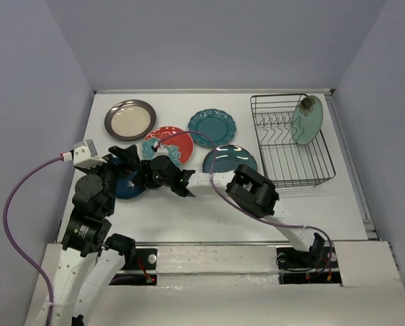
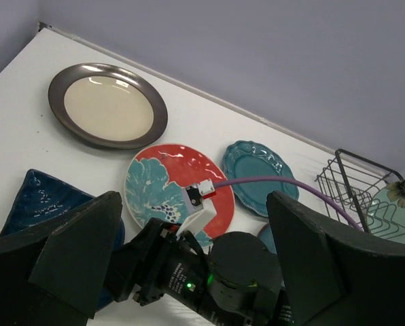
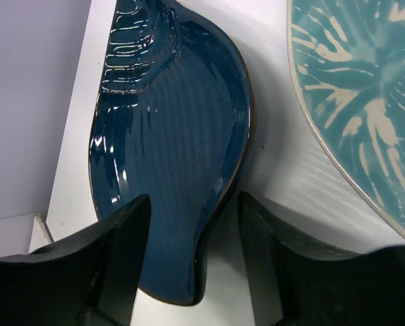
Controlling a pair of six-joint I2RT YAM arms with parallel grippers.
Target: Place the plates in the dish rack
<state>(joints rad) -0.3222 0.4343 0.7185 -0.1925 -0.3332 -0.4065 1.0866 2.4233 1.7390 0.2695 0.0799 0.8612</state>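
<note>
The dark blue plate point(image 3: 168, 136) lies at the table's left, mostly covered by the arms in the top view point(image 1: 128, 187). My right gripper point(image 3: 192, 258) is open and straddles its near rim, one finger over the plate and one beside it on the table; it reaches in from the right in the top view point(image 1: 134, 178). My left gripper point(image 2: 189, 265) is open and empty, hovering to the left of the right arm's wrist point(image 1: 124, 157). The cream plate point(image 1: 130, 119), red floral plate point(image 1: 168, 144), scalloped teal plate point(image 1: 211, 126) and glossy dark teal plate point(image 1: 228, 160) lie flat. The pale mint plate point(image 1: 306, 120) stands in the dish rack point(image 1: 284, 170).
The right arm point(image 1: 253, 190) stretches across the table's middle towards the left. Its purple cable point(image 2: 284, 182) loops over the red floral plate point(image 2: 155, 183). Grey walls close in the back and both sides. The table's left edge point(image 3: 66, 176) runs close to the dark blue plate.
</note>
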